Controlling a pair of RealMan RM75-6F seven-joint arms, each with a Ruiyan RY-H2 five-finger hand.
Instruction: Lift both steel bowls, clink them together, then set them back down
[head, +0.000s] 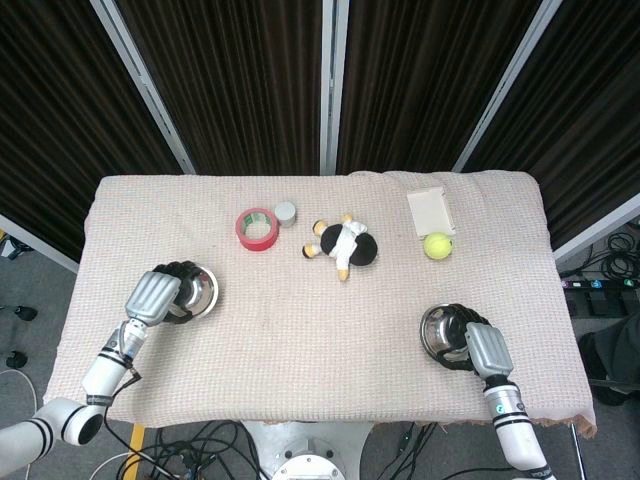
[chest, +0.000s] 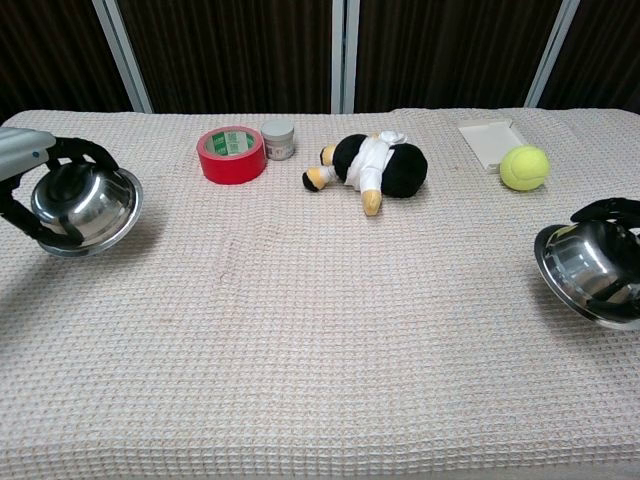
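Note:
My left hand (head: 155, 296) (chest: 25, 165) grips a steel bowl (head: 195, 290) (chest: 88, 208) around its outside at the table's left side; the bowl sits low, at or just above the cloth, mouth tilted slightly. At the near right my right hand (head: 485, 347) (chest: 612, 212) grips the second steel bowl (head: 443, 334) (chest: 587, 272), which is tilted toward the table's middle with its lower edge near the cloth. Whether either bowl rests on the cloth I cannot tell.
Along the back of the cloth-covered table (head: 310, 320) lie a red tape roll (head: 256, 229) (chest: 232, 153), a small grey jar (head: 286, 213) (chest: 278, 139), a black-and-white plush toy (head: 343, 243) (chest: 376, 163), a yellow tennis ball (head: 437, 245) (chest: 524, 167) and a white flat box (head: 429, 211) (chest: 488, 142).

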